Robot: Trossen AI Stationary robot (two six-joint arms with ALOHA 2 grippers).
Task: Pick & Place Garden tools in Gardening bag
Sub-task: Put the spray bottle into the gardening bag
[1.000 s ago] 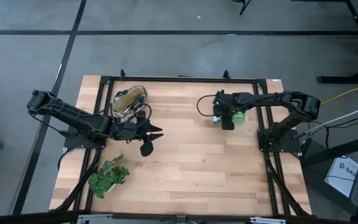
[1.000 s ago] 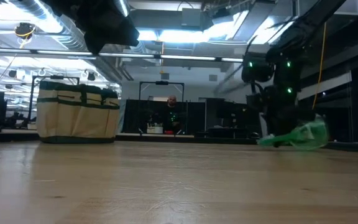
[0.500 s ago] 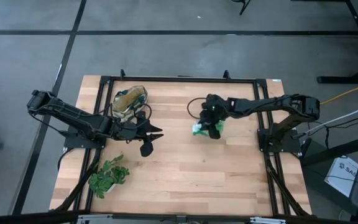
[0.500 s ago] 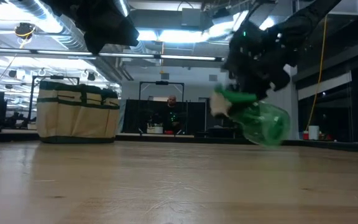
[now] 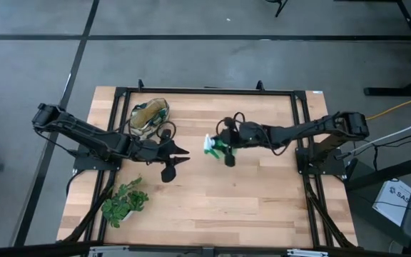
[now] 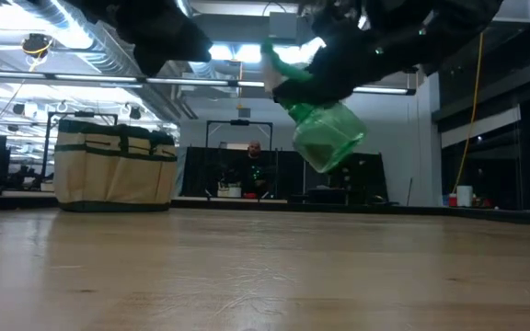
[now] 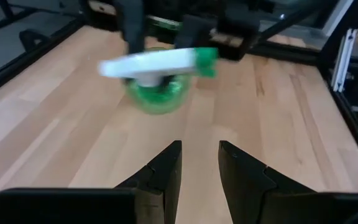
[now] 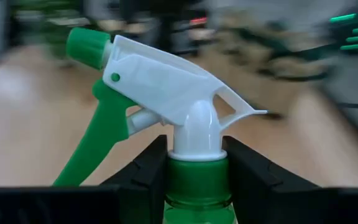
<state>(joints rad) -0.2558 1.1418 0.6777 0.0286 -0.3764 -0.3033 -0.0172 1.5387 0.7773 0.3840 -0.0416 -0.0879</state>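
My right gripper (image 5: 225, 150) is shut on the green spray bottle (image 5: 214, 146), above the middle of the table. The low view shows the bottle (image 6: 325, 136) high off the wood, and the left wrist view (image 7: 160, 73) shows it ahead of my left gripper. My left gripper (image 5: 180, 153) hovers left of the bottle, its fingers (image 7: 166, 168) open and empty. The dark green and cream gardening bag (image 5: 148, 118) stands on its base at the far left (image 6: 114, 165). No other tool shows. My right gripper pinches the spray bottle's green neck (image 8: 194, 182), just below the white spray head (image 8: 166, 81), between its two fingers. The fingers come level from the table's right. The bottle is lifted clear and tilted, head up toward the left, body (image 6: 328, 142) hanging lower.
A leafy green plant (image 5: 125, 202) sits near the table's near left corner. A black frame (image 5: 205, 91) runs round the table's edges. Bare wood (image 5: 234, 200) lies across the middle and near right.
My right gripper has lifted the spray bottle off the table at the far right. It has carried the bottle toward the table's left, to the middle, while rising. The bottle lay on the wood and now hangs clear and tilted.
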